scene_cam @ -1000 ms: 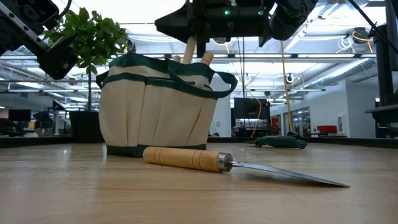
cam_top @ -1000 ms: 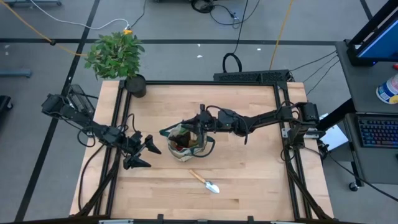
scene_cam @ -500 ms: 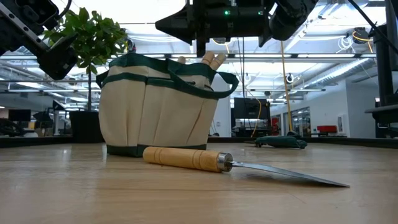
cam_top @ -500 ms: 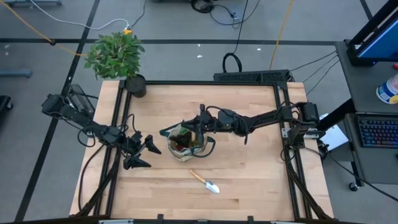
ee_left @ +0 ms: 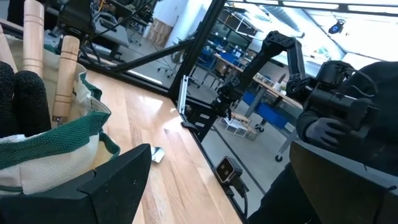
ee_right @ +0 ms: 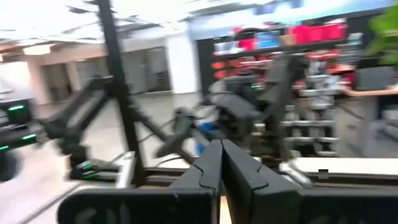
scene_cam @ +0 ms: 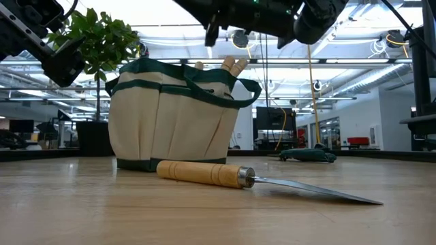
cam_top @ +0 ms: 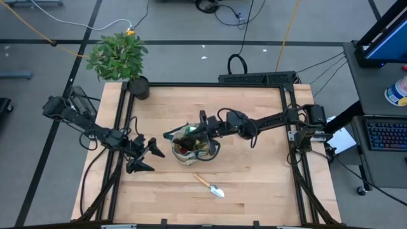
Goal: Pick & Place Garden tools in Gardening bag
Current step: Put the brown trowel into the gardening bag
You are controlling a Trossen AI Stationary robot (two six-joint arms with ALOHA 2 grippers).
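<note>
Right gripper (cam_top: 202, 121) fingers (ee_right: 214, 171) pressed together — left gripper (cam_top: 145, 157) spread wide.

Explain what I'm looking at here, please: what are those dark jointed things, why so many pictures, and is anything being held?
Those are two robot arms at a wooden table, each ending in a two-finger gripper. Four cameras film the same moment: one overhead, one at table-top height, one on each wrist. In the overhead picture, the left gripper waits beside the gardening bag with its jaws open. The right gripper is over the bag's opening, jaws shut and empty, as its wrist picture shows them pressed together. Wooden tool handles stick up out of the bag. One trowel lies on the table in front of the bag, not yet packed. A potted plant stands at a far corner.
</note>
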